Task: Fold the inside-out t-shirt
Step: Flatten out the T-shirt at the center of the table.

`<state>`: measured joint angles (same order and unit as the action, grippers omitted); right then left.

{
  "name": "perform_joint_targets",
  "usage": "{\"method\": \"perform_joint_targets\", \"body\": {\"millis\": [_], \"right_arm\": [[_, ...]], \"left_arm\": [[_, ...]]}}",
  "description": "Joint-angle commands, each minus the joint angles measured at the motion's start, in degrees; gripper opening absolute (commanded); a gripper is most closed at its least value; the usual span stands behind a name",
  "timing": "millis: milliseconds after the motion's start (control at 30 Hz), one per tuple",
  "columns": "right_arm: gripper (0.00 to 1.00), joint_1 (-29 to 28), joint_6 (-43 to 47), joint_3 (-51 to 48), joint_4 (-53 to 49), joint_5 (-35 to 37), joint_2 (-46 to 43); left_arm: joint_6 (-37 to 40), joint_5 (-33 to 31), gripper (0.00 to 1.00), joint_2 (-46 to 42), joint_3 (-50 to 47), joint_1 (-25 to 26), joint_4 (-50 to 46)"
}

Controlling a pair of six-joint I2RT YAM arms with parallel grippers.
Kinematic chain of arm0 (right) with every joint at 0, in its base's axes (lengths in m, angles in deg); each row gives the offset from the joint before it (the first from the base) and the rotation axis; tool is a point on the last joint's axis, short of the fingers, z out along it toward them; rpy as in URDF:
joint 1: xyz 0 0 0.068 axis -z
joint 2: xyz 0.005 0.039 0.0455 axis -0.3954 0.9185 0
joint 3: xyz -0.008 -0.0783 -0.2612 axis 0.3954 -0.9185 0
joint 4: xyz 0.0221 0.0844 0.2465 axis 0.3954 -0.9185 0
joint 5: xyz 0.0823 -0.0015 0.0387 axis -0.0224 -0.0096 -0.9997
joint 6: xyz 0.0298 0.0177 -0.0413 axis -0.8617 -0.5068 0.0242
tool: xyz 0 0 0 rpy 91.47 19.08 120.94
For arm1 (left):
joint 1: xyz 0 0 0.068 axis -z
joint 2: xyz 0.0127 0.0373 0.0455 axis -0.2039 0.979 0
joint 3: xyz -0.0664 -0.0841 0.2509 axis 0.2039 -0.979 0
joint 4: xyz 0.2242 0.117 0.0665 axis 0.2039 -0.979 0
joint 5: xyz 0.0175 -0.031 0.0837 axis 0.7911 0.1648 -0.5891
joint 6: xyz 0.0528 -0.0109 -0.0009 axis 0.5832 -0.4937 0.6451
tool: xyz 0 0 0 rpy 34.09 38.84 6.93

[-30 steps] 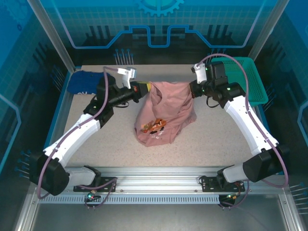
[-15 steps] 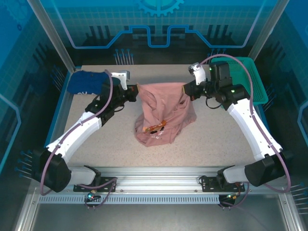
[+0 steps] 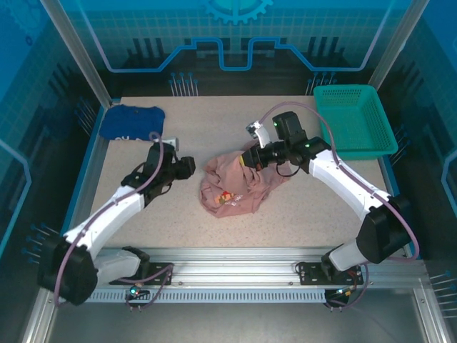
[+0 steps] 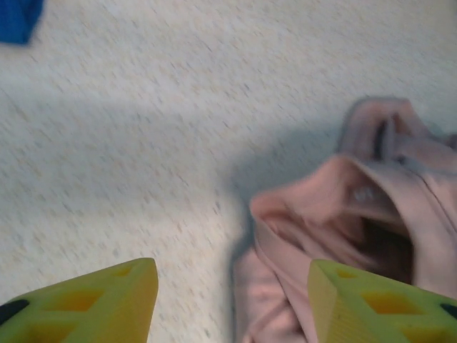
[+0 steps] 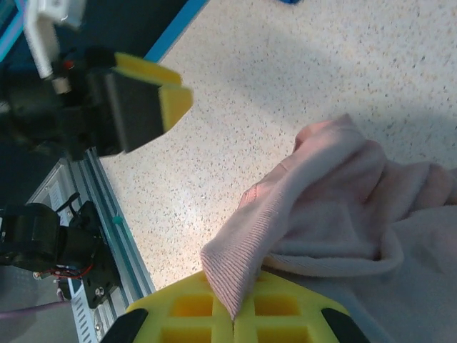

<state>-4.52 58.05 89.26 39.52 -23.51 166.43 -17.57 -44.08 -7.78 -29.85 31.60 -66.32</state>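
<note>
The inside-out t-shirt lies in a crumpled pink heap at the middle of the table. My right gripper is at the heap's far edge. In the right wrist view, this gripper is shut on a ribbed hem of the t-shirt. My left gripper hovers just left of the heap. Its yellow fingers stand open with nothing pinched, and the t-shirt lies below and to their right.
A dark blue folded garment lies at the back left corner. A green basket stands at the back right. Bare speckled table surrounds the heap. A metal rail runs along the near edge.
The shirt was held up stretched between both grippers and has come down into a heap. My left gripper has let go and opened. My right gripper moved left and lower, still holding cloth.
</note>
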Motion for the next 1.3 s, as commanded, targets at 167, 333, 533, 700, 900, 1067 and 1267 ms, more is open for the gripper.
{"method": "perform_joint_targets", "body": {"millis": [167,333,533,700,900,1067,1267], "right_arm": [[0.0,-0.4,-1.6,0.0,3.2,-0.7,0.3],[0.0,-0.5,-1.2,0.4,2.7,-0.5,0.2],[0.0,-0.4,-0.6,0.6,2.0,0.3,-0.1],[0.0,-0.4,-0.5,0.8,1.9,0.4,-0.1],[0.0,-0.3,-0.2,1.2,1.3,1.1,0.0],[0.0,0.3,0.1,3.0,-1.3,6.0,-0.1],[0.24,-3.8,2.7,6.3,-8.6,22.1,1.1]], "left_arm": [[-15.8,30.4,0.7,0.6,-8.9,2.3,25.2],[-19.8,35.1,0.71,10.6,-5.8,1.7,35.5],[-27.9,40.2,0.74,20.4,-4.7,1.5,49.0],[-32.7,42.0,0.71,25.8,-4.7,1.5,58.0],[-33.4,42.5,0.36,28.1,-3.6,1.5,58.7],[-27.7,39.4,0.03,22.0,-4.2,0.8,50.1],[-19.3,34.5,0.0,8.6,-6.3,-4.1,33.5]]}}
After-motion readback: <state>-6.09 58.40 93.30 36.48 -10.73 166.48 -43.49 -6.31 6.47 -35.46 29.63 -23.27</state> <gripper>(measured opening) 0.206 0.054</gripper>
